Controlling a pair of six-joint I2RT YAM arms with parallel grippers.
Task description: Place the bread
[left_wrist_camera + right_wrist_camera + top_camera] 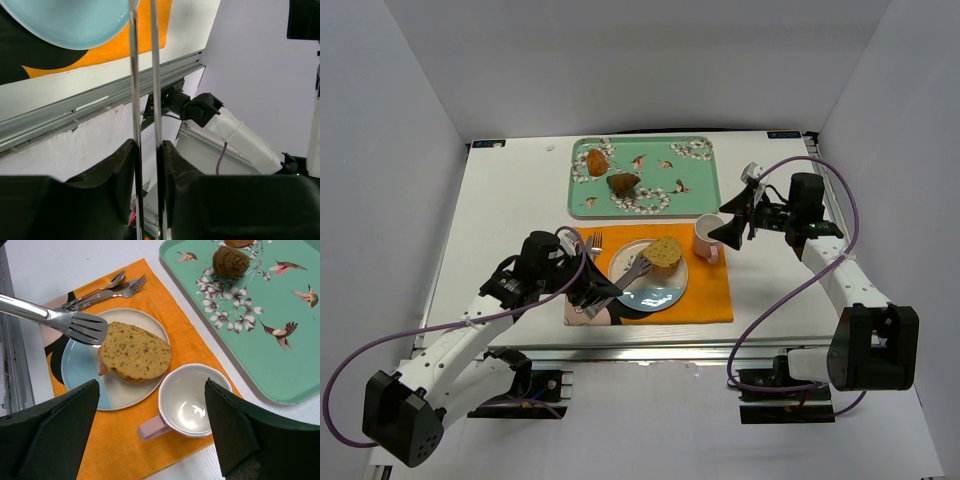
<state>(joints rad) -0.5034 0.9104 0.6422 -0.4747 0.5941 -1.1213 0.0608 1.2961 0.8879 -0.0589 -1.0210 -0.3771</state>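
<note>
The white counter point(520, 190) carries everything, and you can read every place off the plate point(660, 297). Beyond the plate lies the green tray point(708, 178) with two pastries, under the plate the orange placemat point(710, 295), touching or nearly touching its right rim the mug point(708, 238), and just off its far-left rim the fork and spoon point(592, 242). The bread point(135, 352) lies flat on the far-right half of the plate, so the placing looks as good as done. Your left pincer point(595, 292) sits at the plate's near-left side, clamped on the handle end of the tongs point(85, 327), both metal arms pressed between its pads. From that pincer the slice lies up and to the right, and the tongs run the same way, with the slice's long axis roughly in line with them. The slotted blade ends at the slice's left edge; you cannot tell whether it touches. Your right pincer point(728, 228) hovers over the mug, on the plate's right, jaws spread wide and empty. It is close to the bread, but the left arm has the tool on it, so any backing off should go along the tongs' line, toward the plate's near-left.
</note>
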